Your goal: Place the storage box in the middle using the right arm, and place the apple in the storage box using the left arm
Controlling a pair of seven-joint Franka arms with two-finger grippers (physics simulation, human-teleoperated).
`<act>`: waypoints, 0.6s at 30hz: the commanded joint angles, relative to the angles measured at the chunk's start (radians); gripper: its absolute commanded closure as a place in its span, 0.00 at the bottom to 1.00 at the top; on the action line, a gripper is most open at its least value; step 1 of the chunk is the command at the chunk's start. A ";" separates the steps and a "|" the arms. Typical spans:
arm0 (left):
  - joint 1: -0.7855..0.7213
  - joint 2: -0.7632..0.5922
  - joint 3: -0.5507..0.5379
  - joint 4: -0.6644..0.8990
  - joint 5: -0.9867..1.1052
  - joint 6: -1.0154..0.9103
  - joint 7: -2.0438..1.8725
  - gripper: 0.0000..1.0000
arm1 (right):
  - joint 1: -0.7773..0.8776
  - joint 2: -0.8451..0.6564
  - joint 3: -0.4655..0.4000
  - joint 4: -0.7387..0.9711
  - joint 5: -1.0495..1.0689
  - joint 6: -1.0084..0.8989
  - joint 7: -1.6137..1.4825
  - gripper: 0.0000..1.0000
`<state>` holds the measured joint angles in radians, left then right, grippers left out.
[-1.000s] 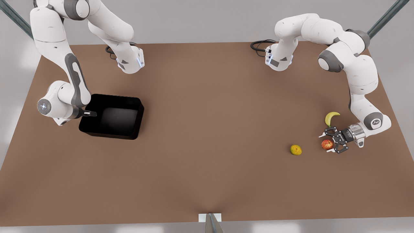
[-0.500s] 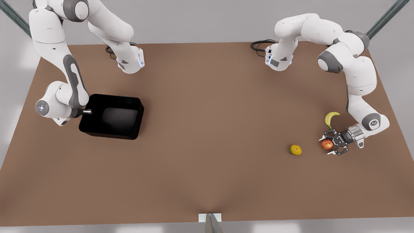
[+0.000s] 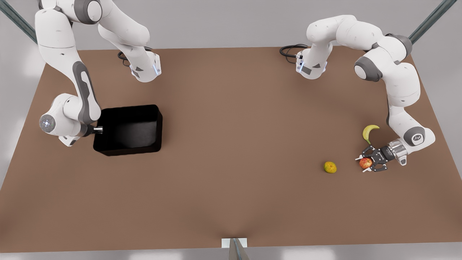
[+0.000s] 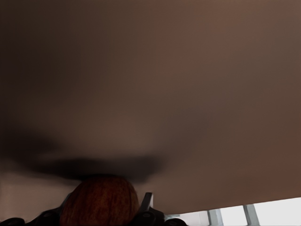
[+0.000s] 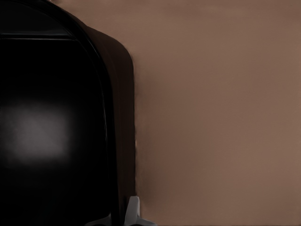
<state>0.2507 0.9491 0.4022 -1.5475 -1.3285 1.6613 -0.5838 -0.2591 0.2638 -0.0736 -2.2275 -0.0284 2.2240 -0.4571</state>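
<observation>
Right gripper (image 3: 97, 129) is clamped on the wall of the storage box (image 3: 130, 129), which sits near the tabletop's (image 3: 231, 151) left edge in the front view. Over by the right edge, left gripper (image 3: 365, 163) pinches the apple (image 3: 365, 163), banana (image 3: 369, 131) and a yellow-green citrus (image 3: 330, 167) nearby.

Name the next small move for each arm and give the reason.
Probably: the right claw, clamped on the box wall, slides it toward the table's middle, since it sits far off. The left claw, closed around the apple, should lift.
</observation>
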 commanded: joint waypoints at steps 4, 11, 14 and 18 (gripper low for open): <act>-0.005 -0.061 0.007 0.043 0.025 -0.044 -0.110 0.79 | 0.155 0.002 0.006 0.111 0.018 -0.032 -0.026 0.79; -0.131 -0.335 -0.043 -0.085 0.109 0.074 -0.340 0.79 | 0.393 0.276 0.218 0.577 0.110 -0.092 -0.002 0.79; -0.229 -0.426 -0.043 -0.118 0.127 0.081 -0.464 0.79 | 0.460 0.426 0.270 0.753 0.114 -0.089 0.141 0.79; -0.281 -0.495 -0.106 -0.095 0.173 0.094 -0.746 0.79 | 0.551 0.545 0.291 0.897 0.116 -0.070 0.288 0.79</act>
<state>-0.0550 0.4514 0.2836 -1.6316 -1.4780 1.8039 -1.3479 0.3035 0.8243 0.2178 -1.3094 0.0909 2.1622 -0.1586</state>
